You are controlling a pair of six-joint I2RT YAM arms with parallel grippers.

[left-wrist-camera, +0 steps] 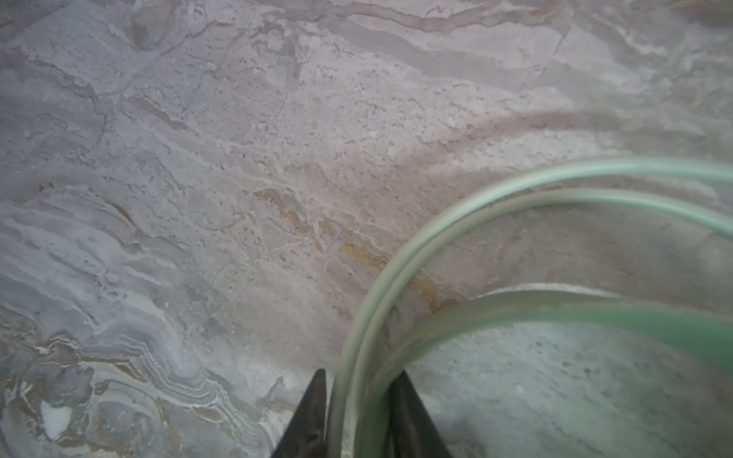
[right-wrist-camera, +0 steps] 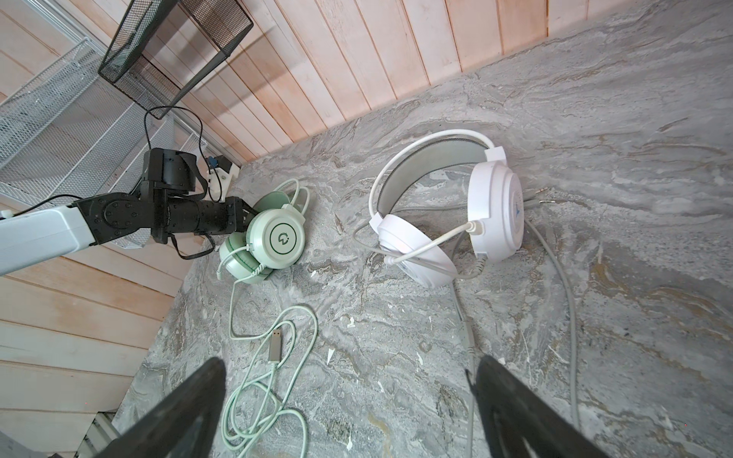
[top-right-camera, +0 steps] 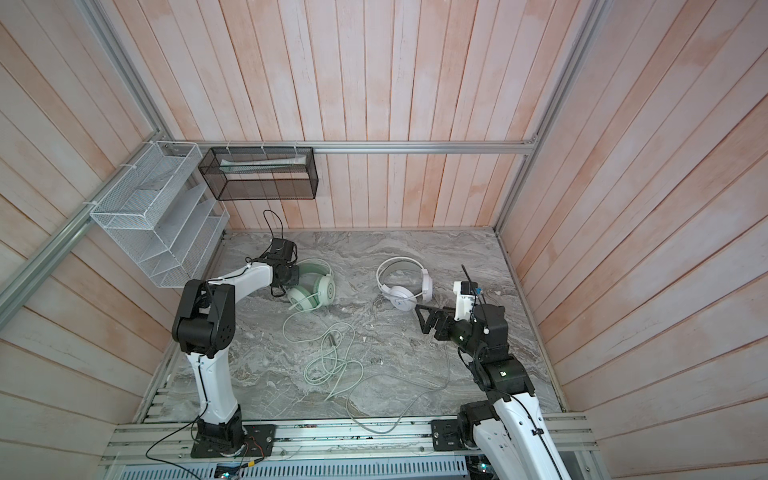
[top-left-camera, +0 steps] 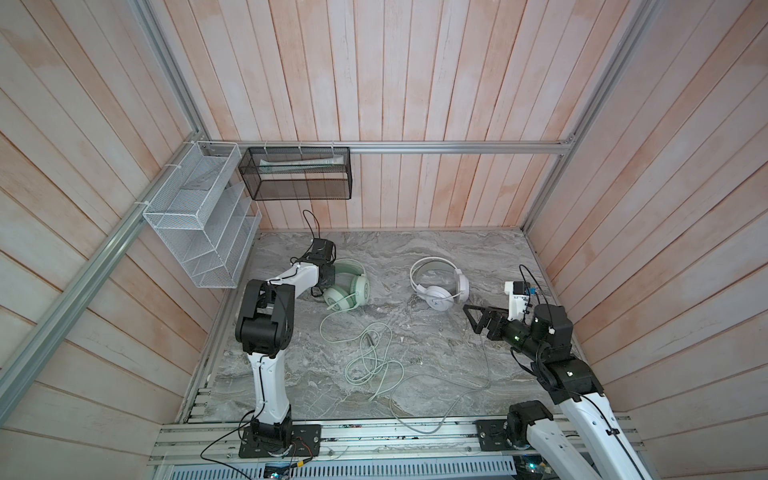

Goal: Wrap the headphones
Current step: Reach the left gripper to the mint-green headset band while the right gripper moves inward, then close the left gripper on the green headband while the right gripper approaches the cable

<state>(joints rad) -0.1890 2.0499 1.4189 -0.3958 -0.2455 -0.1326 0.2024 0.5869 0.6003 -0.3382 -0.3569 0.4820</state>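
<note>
The mint-green headphones (top-left-camera: pixel 347 286) (top-right-camera: pixel 312 286) (right-wrist-camera: pixel 277 238) lie at the back left of the marble table, cups stacked, with a ringed logo on the upper cup. My left gripper (left-wrist-camera: pixel 361 372) (top-left-camera: pixel 327 277) is shut on their headband (left-wrist-camera: pixel 555 309), one dark finger on each side of the band and its two thin wires. Their green cable (top-left-camera: pixel 370 357) loops toward the front, with its USB plug (right-wrist-camera: pixel 275 345) lying on the table. The white headphones (top-left-camera: pixel 438 282) (top-right-camera: pixel 405 282) (right-wrist-camera: pixel 492 214) lie at the back right. My right gripper (top-left-camera: pixel 473 320) (top-right-camera: pixel 420 319) (right-wrist-camera: pixel 349 359) hovers open just in front of them, holding nothing.
A grey cable (top-left-camera: pixel 440 386) from the white headset trails to the table's front edge. A white wire rack (top-left-camera: pixel 199 232) and a black mesh basket (top-left-camera: pixel 297 174) hang on the back-left walls. A metal rail (top-left-camera: pixel 374 436) carrying both arm bases runs along the front.
</note>
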